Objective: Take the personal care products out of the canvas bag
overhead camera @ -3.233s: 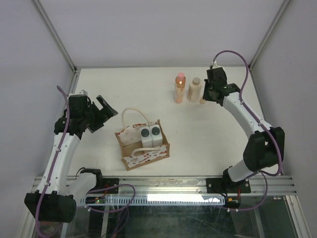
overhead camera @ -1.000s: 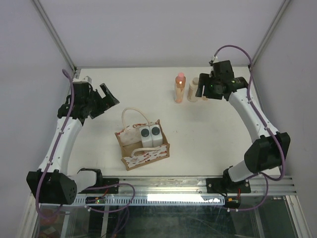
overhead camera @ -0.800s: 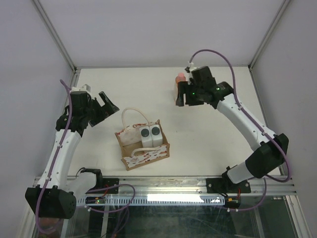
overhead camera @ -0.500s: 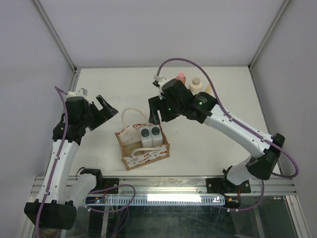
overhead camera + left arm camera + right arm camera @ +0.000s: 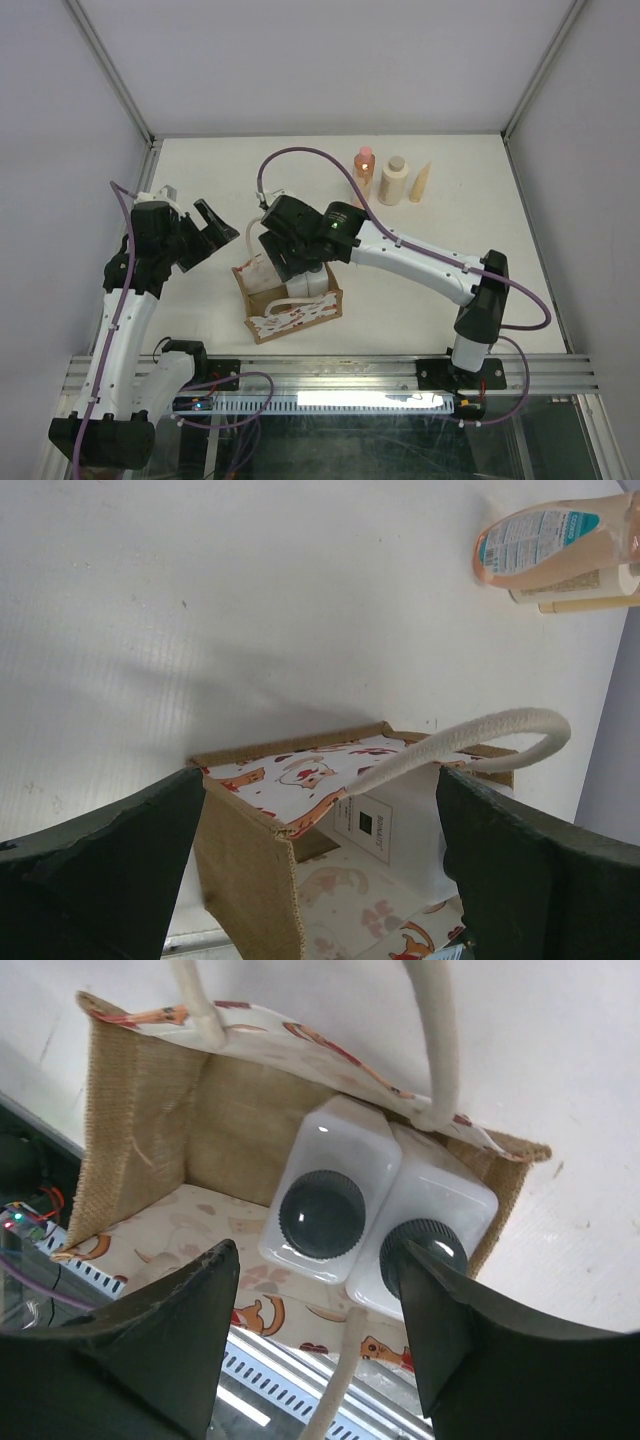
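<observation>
The canvas bag (image 5: 290,310) stands near the table's front, its rope handles (image 5: 436,1040) upright. Two white bottles with dark grey caps (image 5: 322,1215) (image 5: 425,1250) stand side by side in its right end. My right gripper (image 5: 315,1250) hovers open just above the bag, its fingers (image 5: 170,1350) straddling the left bottle's cap without touching it. In the top view the right gripper (image 5: 290,260) covers only the back part of the bag's mouth. The orange bottle (image 5: 364,172) and the beige bottle (image 5: 394,180) stand at the back of the table. My left gripper (image 5: 207,228) is open, left of the bag, holding nothing.
A small beige cone (image 5: 421,183) stands right of the beige bottle. The left wrist view looks into the bag's empty left end (image 5: 350,900) past one handle (image 5: 470,740). The metal rail (image 5: 330,370) runs along the near edge.
My right arm has swung from beside the beige bottle at the back right down to over the bag, its gripper now open. The left arm has shifted slightly nearer.
</observation>
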`<state>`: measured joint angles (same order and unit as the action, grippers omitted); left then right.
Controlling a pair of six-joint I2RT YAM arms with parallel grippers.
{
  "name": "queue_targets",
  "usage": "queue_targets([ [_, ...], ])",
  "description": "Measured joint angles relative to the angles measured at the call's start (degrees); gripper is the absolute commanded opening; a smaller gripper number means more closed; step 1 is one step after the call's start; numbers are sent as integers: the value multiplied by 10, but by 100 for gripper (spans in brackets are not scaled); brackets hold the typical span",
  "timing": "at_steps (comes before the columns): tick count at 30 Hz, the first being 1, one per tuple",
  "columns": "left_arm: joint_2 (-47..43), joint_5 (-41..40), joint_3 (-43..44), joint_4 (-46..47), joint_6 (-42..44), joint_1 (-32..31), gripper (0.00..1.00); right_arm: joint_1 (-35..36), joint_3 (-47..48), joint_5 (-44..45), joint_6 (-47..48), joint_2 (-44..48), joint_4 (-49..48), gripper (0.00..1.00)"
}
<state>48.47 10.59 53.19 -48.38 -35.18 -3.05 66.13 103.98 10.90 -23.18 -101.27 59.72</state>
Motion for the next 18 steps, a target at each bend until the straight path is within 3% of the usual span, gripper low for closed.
queue_targets([
  [18,-13,0,-1,-3,0,0,99,38,-22,34,-109,3,19,62],
])
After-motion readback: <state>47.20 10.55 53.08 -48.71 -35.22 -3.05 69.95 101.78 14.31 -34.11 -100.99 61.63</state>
